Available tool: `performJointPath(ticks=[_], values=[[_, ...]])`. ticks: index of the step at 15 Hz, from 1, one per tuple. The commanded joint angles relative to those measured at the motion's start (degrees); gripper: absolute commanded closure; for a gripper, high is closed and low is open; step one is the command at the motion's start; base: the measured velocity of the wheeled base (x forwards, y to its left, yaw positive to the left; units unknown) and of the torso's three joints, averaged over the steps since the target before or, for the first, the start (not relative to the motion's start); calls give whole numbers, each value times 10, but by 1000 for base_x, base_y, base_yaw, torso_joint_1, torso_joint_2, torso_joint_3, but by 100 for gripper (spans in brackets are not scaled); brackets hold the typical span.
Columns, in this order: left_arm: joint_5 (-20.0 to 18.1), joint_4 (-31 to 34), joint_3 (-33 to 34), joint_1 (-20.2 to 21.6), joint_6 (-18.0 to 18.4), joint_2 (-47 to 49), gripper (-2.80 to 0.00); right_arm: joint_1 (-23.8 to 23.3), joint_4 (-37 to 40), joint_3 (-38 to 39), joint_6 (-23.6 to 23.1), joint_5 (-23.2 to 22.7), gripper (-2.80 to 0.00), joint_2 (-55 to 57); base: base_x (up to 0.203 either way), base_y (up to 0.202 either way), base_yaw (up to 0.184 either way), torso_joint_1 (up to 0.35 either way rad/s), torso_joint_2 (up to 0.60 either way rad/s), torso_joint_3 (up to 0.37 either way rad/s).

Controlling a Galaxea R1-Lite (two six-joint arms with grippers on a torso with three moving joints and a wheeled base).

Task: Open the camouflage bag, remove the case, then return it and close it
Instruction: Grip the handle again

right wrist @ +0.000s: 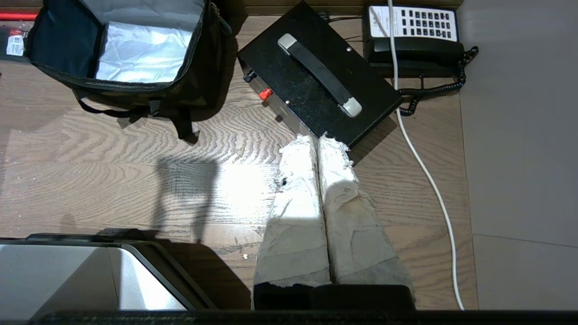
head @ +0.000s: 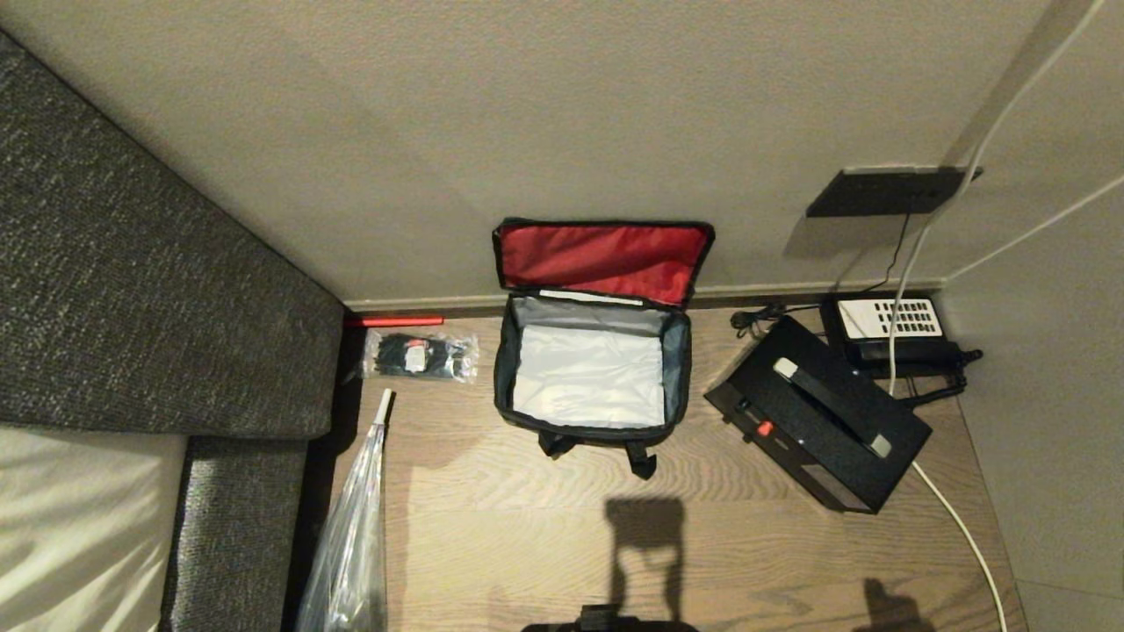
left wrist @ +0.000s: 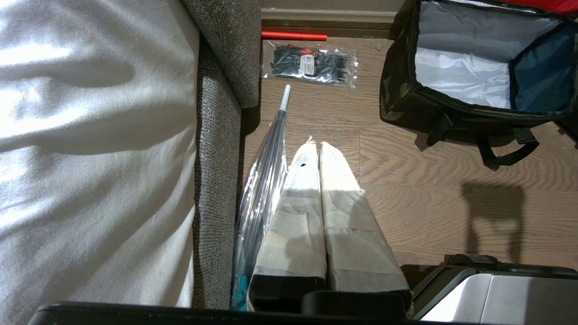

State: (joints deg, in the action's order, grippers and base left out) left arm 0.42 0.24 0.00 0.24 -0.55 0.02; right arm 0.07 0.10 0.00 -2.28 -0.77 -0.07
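Nearest, the right gripper [right wrist: 318,142], its white-wrapped fingers pressed together and empty, hung just short of the flat black hard case [head: 817,412]. That case lay on the wood floor [head: 492,527], right of the open, empty camouflage bag [head: 590,373], long axis running far-left to near-right. The left gripper [left wrist: 318,146], also closed, was well apart, so the right arm seemed nearer.

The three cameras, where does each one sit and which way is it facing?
Head view: high up, looking down at the open camouflage bag and case; neither arm shows.
Left wrist view: behind the shut left claw, facing floor, sofa and bag.
Right wrist view: behind the shut right claw, facing case and telephone.
All share the bag.
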Motion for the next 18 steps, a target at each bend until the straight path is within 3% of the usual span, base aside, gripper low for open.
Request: performJointPath(ticks=[1,18], values=[[0,0,2,0,-1,-1,0,0,0,0,0,0,0,-3,0,0,0,0,0,0],[0,0,2,1,-1,-1,0,0,0,0,-1,0,0,-3,0,0,0,0,0,0]])
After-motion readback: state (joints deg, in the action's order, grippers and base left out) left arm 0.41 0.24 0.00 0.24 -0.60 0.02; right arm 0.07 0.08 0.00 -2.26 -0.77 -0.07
